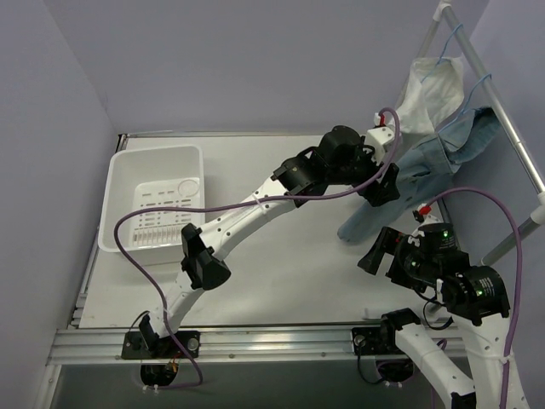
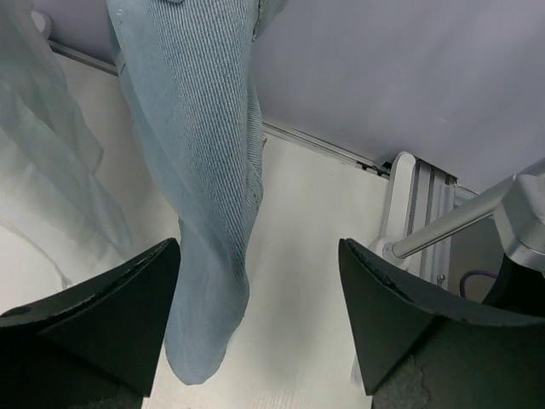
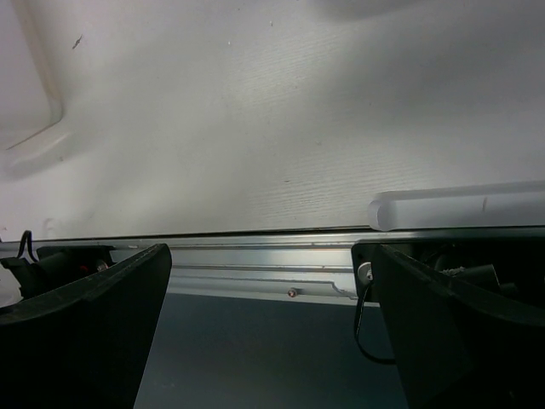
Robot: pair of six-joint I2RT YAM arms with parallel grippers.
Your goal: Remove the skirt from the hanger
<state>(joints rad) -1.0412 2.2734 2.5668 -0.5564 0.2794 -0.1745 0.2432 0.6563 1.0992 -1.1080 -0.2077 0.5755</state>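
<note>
Mounting rail (image 1: 255,341) runs across the near edge at 6 o'clock and carries both arm bases.

1. Right gripper (image 1: 372,256) sits low at about 4 o'clock in the top view, well short of the garment. The right wrist view shows this gripper (image 3: 268,256) with its fingers spread wide, nothing between them, and only bare table (image 3: 281,111) ahead.
2. White basket (image 1: 153,204) stands at 9 o'clock, well apart from both grippers.
3. Left gripper (image 1: 383,189) is extended across the table to about 2 o'clock, just beside the skirt (image 1: 426,162). In the left wrist view the gripper (image 2: 258,256) is spread apart and not clamped on anything. The skirt (image 2: 209,170), pale blue denim, hangs down ahead of the gap, nearer the finger at 8 o'clock. Contact with that finger cannot be confirmed.
4. The skirt hangs from the rack rail (image 1: 511,136) at 2 o'clock, and its lower end hangs free above the table. A white garment (image 1: 430,94) hangs beside it at 1 o'clock. The hanger itself cannot be made out clearly.

Status: removal has not begun. The approach looks nearly complete. Remaining steps, as judged: close on the fabric, free it from the hanger, and draw it clear of the rail.
</note>
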